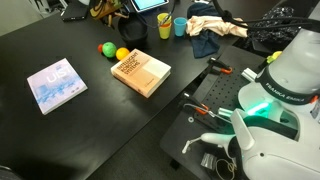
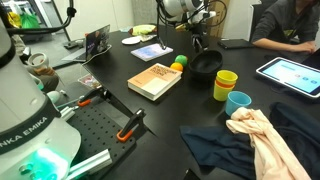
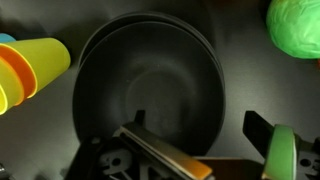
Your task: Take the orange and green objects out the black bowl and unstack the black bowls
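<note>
I have the gripper (image 2: pixel 196 40) hanging directly above the black bowls (image 2: pixel 207 66) on the far side of the table. Its jaws are spread wide and hold nothing. In the wrist view the bowl fills the middle of the picture and its dish is bare, so I judge the fruit part of the job is done. The green ball (image 2: pixel 182 62) and the orange ball (image 2: pixel 176 68) sit side by side on the tabletop just left of the bowls, between them and the tan book (image 2: pixel 155 80). They are out of my way there, though near enough to be bumped.

A doubled rim line along the bowl's far edge in the wrist view suggests two bowls nested one in the other, so unstacking is what remains. That is why I hold the jaws apart over the rim: one finger (image 3: pixel 140 140) hangs over the inside of the dish and the other looks to be outside its right wall. This seems to set up a pinch on the edge of the upper bowl only.

The yellow cup (image 3: pixel 30 70) stands close on the bowl's right. I would lift straight up before moving sideways, and watch that the lower bowl does not come up with the upper one.
</note>
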You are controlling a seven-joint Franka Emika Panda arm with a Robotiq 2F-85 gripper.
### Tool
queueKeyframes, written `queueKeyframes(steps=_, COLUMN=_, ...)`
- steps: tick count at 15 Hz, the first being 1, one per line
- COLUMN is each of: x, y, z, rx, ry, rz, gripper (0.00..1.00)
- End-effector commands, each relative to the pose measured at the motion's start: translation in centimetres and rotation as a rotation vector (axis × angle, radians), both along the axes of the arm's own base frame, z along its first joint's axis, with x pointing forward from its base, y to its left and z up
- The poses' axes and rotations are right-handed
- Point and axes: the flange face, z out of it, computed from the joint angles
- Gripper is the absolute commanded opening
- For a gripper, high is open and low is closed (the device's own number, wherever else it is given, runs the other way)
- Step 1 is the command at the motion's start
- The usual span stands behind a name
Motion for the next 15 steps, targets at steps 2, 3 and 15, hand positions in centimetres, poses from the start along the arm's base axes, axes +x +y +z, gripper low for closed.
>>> queueKeyframes(steps=2, x=1.6, y=0.1, z=-0.5, rx=-0.036, ry=-0.043, rz=-0.038, gripper=1.00)
queueKeyframes(steps=3, x=1.8, y=0.2, z=-0.5, rx=-0.042, ry=-0.050, rz=-0.040, gripper=1.00)
queueKeyframes(steps=15, x=3.3, y=-1.2, z=0.6, rx=-0.105, ry=-0.089, rz=-0.057, gripper=0.27)
